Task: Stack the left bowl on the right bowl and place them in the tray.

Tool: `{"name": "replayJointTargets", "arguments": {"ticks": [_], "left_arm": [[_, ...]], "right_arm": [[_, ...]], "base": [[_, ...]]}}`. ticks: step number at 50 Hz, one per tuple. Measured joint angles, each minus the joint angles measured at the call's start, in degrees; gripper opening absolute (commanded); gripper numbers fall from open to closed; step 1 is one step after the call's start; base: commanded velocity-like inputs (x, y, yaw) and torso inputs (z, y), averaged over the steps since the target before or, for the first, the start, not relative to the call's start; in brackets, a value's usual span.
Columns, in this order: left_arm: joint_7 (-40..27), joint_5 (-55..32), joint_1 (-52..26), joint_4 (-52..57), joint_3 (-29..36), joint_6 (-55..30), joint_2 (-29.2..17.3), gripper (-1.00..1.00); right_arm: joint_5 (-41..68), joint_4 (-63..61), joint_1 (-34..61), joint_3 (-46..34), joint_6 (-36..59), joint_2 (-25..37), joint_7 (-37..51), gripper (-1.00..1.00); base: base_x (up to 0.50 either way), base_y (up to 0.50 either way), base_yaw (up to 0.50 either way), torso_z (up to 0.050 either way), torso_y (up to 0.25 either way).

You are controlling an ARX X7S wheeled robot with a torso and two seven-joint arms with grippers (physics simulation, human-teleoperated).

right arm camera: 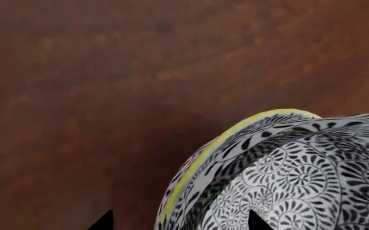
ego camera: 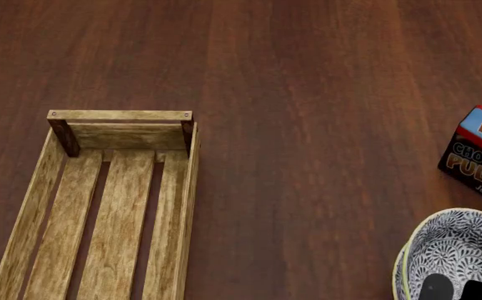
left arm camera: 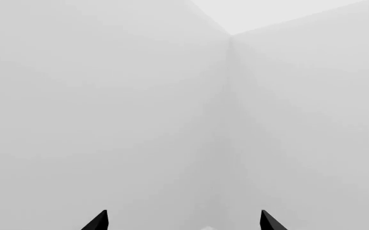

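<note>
My right fingers (right arm camera: 179, 221): only two dark tips show in the right wrist view, spread apart; one sits over the patterned bowl (right arm camera: 286, 177), the other over bare counter (right arm camera: 75, 96) beside it. Can't tell whether they're grasping the bowl or released. In the head view, dark parts of that arm sit inside the bowl (ego camera: 457, 256) at the lower right corner, but the tips themselves aren't clear there.

Bowls look stacked: a black-and-white swirl bowl with a second rim, yellow-edged (right arm camera: 200, 158), just outside it. Yellow edge also shows at the stack's left side (ego camera: 402, 265) in the head view. The stack rests on the counter, not in the tray.

My left fingers (left arm camera: 184, 223): two dark tips wide apart, nothing between them, released. They face a pale wall corner (left arm camera: 229, 96).

The tray (ego camera: 186, 187), a long slatted light-wood crate, lies at the lower left of the head view, well apart from the bowls. A chocolate pudding box (ego camera: 478, 156) sits at the right edge, near the bowls, beyond them.
</note>
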Motion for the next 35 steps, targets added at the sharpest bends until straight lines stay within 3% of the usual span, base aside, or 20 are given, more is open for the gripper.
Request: {"name": "replayJointTargets", "arguments": {"ticks": [9,10,35], "left_arm": [[0.1,0.0,0.0,0.0,-0.2,-0.1,0.2,1.0],[0.1,0.0,0.0,0.0,-0.1,-0.1,0.2,1.0],[0.5,0.0,0.0,0.0,-0.3,0.0,0.6,1.0]], "right_arm": [[-1.6,2.1,-0.6,-1.1,0.2,-1.4,0.4,1.0],[-1.8,2.3,-0.6,-1.2,0.1,-1.5,0.5,-1.0],[-1.1,2.7,-0.4,-0.8,0.3,-1.5,1.9,-1.0]], "base": [[0.0,0.0,0.0,0.0,0.0],[0.0,0.0,0.0,0.0,0.0],[0.0,0.0,0.0,0.0,0.0]]}}
